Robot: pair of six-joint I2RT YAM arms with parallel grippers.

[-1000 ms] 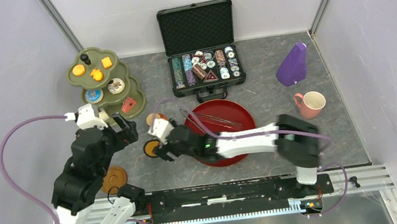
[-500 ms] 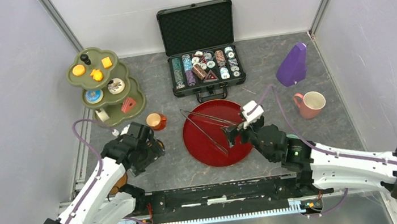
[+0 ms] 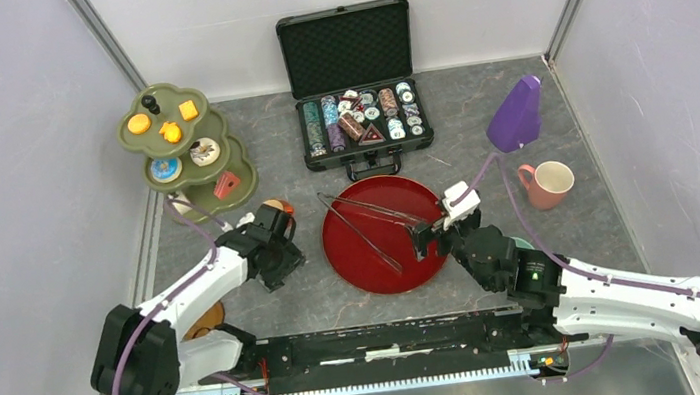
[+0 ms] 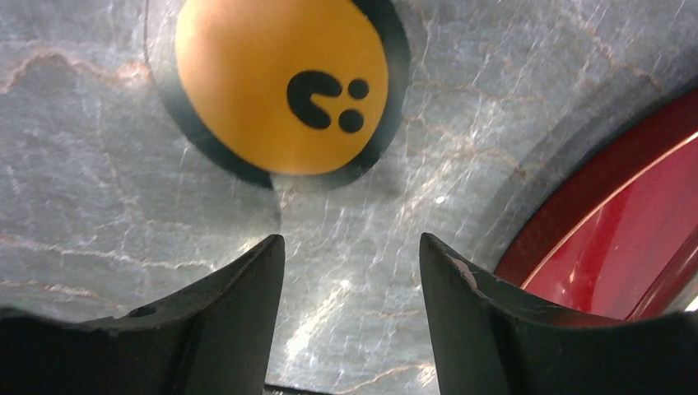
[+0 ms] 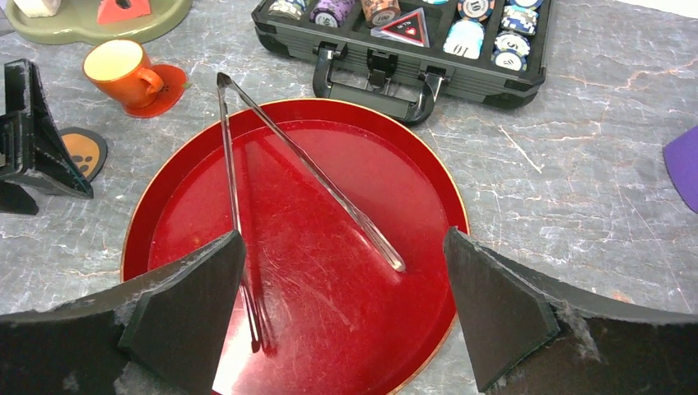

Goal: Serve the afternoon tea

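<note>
An orange round coaster (image 4: pixel 280 86) with a black rim and a black paw mark lies flat on the grey table, also seen as the coaster (image 5: pixel 85 152) in the right wrist view. My left gripper (image 4: pixel 350 239) hangs low just short of it, open, with only bare table between the fingers (image 5: pixel 25 123). From above, the left gripper (image 3: pixel 276 265) sits just below the orange cup (image 3: pixel 277 208), which stands on its saucer (image 5: pixel 169 82). My right gripper (image 3: pixel 429 240) is open and empty over the right part of the red tray (image 5: pixel 411 189). The olive-green stand (image 3: pixel 181 148) carries several sweets.
Metal tongs (image 5: pixel 313 177) lie open on the red tray. An open black case of poker chips (image 3: pixel 362 120) stands behind it. A purple object (image 3: pixel 515 115) and a pink cup (image 3: pixel 548 183) are at the right. Another orange saucer (image 3: pixel 201 316) lies by the left arm's base.
My right arm pulled back from the coaster on the left to the tray's right side. My left arm came down and reached out low beside the coaster, its jaws narrowing somewhat.
</note>
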